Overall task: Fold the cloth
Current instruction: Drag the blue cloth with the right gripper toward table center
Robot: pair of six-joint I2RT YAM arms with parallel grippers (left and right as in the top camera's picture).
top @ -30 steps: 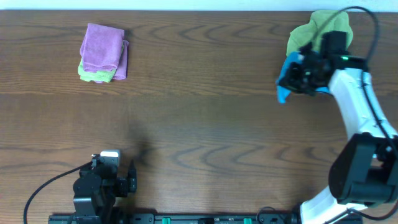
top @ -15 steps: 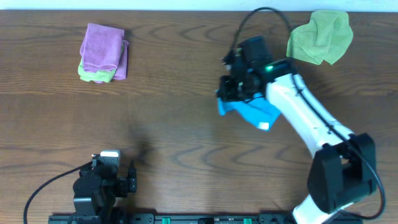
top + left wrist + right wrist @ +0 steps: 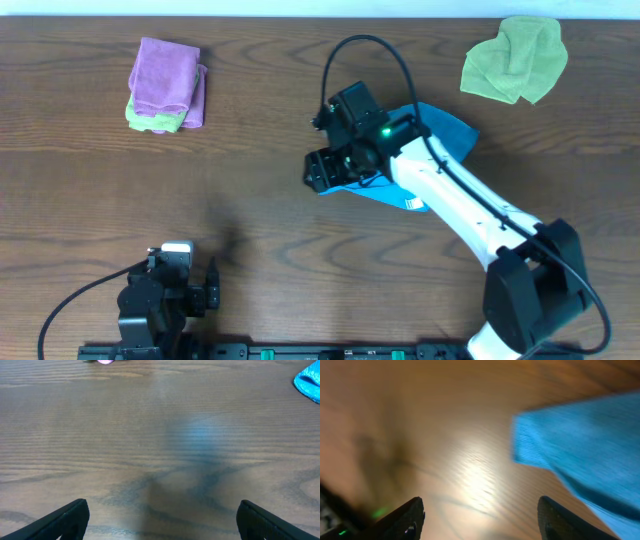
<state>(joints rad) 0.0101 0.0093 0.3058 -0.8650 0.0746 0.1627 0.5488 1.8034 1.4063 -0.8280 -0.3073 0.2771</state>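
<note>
Findings, right arm (image 3: pixel 450 200): we record the right jaws as open. In the right wrist view their two tips stand wide apart, with bare tabletop (image 3: pixel 445 435) between them and nothing gripped. That view is blurred, so we report no finer detail.

Findings, task item: the blue cloth (image 3: pixel 440 130) lies on the tabletop, spread loosely and not folded. It sits ahead of the right jaws and off to their right, outside the gap between them. From overhead the right arm covers its middle. Its near edge lies just beside the jaws, but we cannot tell whether the two touch. A small white tag (image 3: pixel 415 203) shows at the cloth's lower edge.

Findings, left arm (image 3: pixel 150 300): the left jaws are also open, tips wide apart over bare wood and holding nothing. The blue cloth is well apart from them, far ahead and to their right. Only a corner of it shows in the left wrist view.

Other items: a folded purple cloth (image 3: pixel 165 75) rests on a folded green cloth (image 3: pixel 150 120), far ahead of the left jaws and slightly to their left. A crumpled green cloth (image 3: pixel 515 60) lies well apart from the right jaws. A black cable (image 3: pixel 345 45) loops above the right wrist.
</note>
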